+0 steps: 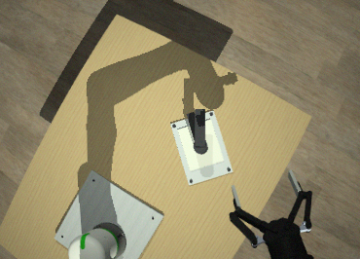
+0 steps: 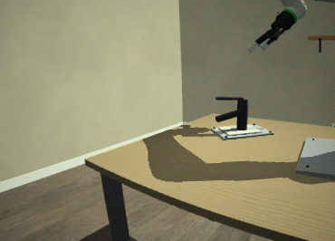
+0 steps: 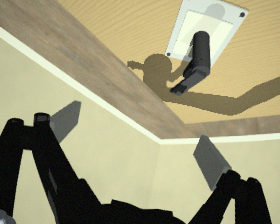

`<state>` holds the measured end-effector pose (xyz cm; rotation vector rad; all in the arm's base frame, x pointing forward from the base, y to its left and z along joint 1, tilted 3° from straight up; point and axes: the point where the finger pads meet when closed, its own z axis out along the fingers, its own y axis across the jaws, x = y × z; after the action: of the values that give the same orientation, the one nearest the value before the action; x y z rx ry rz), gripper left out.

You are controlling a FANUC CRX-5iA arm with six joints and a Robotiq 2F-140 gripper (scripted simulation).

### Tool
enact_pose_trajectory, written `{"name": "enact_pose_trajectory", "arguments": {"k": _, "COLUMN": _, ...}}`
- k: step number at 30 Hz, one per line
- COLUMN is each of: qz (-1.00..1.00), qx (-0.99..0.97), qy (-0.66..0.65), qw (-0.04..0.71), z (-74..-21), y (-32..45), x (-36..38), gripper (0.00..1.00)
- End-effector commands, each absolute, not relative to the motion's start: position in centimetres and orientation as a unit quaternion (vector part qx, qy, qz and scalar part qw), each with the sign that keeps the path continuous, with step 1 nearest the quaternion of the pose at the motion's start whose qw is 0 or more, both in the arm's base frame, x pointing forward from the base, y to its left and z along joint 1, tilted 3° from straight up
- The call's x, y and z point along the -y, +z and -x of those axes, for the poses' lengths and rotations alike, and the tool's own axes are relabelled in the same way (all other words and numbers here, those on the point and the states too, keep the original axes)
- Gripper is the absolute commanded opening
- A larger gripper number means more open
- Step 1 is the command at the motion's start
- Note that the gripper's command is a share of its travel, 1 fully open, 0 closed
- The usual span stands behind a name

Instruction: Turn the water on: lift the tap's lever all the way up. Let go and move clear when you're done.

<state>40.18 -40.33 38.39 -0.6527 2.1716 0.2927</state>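
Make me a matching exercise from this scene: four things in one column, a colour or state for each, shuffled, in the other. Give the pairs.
Things:
1. gripper
2. tap's lever
3. tap's plate
4. table

States:
A. light wood
B. lying level, not yet lifted
C. white, screwed at the corners
D. jaws wide open, high above the table, holding nothing

Pairs: 1-D, 2-B, 3-C, 4-A
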Motion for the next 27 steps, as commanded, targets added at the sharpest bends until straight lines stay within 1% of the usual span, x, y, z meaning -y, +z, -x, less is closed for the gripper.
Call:
{"name": "enact_pose_trajectory", "arguments": {"k": 1, "qz": 0.26, "qx": -0.864, "qy": 0.116, "qw": 0.415, "z": -40.2, "y": 38.4, "x": 40.3, "gripper": 1.0}}
{"name": "enact_pose_trajectory", "arguments": {"k": 20, "qz": 0.258, "qx": -0.867, "qy": 0.119, "qw": 0.41, "z": -40.4, "y": 38.1, "x": 40.1, "gripper": 1.0}}
{"name": "enact_pose_trajectory", "arguments": {"k": 22, "qz": 0.252, "qx": -0.874, "qy": 0.128, "qw": 0.395, "z": -41.1, "y": 37.4, "x": 39.3, "gripper": 1.0}}
{"name": "enact_pose_trajectory", "arguments": {"k": 27, "qz": 0.228, "qx": -0.906, "qy": 0.157, "qw": 0.321, "z": -43.9, "y": 33.9, "x": 35.8, "gripper": 1.0}}
